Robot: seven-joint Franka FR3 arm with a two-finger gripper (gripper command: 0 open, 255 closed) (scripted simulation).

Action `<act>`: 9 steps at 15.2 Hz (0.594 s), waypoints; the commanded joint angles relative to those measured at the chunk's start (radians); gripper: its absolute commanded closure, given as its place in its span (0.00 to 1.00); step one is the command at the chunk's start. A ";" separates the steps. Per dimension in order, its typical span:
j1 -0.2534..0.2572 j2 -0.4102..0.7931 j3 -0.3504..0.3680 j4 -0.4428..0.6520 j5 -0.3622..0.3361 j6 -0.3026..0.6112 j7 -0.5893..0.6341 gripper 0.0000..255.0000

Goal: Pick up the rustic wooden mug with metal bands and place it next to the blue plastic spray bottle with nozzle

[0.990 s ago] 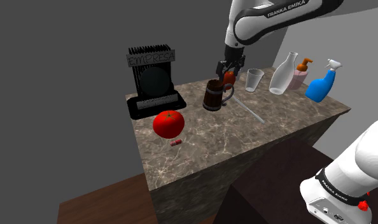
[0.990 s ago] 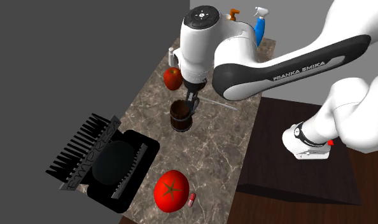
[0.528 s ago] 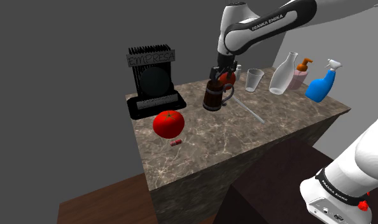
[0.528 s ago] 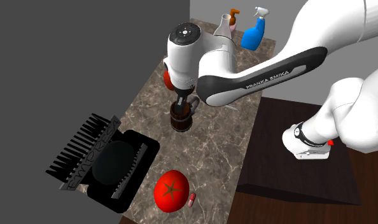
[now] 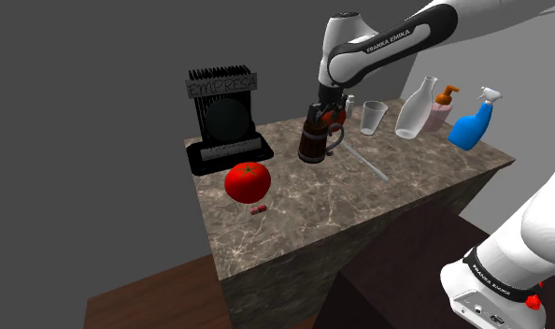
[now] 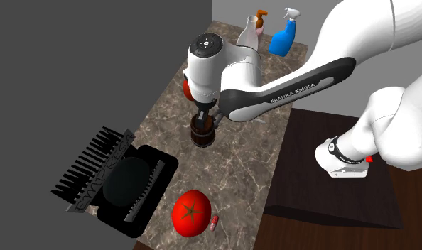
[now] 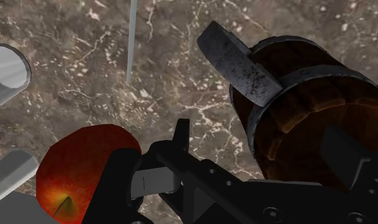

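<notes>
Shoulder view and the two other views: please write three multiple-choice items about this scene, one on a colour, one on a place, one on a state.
1. The body of the spray bottle is:
A) green
B) blue
C) yellow

2. In the shoulder view, the mug stands:
A) between the black machine and the clear cup
B) right beside the spray bottle
C) on the floor

3. The mug is:
A) lying on its side
B) upside down
C) upright on the counter

Answers:
1 B: its body is blue under a white nozzle.
2 A: the machine is on its left there, the cup on its right.
3 C: its open mouth faces up, under the gripper.
</notes>
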 commanded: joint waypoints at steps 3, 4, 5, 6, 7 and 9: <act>0.000 0.001 0.000 -0.001 0.000 0.000 0.000 0.00; 0.000 0.000 0.000 -0.001 0.000 0.000 0.000 1.00; 0.000 0.000 0.000 -0.001 0.000 0.000 0.000 1.00; 0.000 0.000 0.000 -0.001 0.000 0.000 0.000 1.00; 0.000 0.001 0.000 -0.001 0.000 0.000 0.000 1.00; 0.000 0.001 0.000 -0.001 0.000 0.000 -0.001 1.00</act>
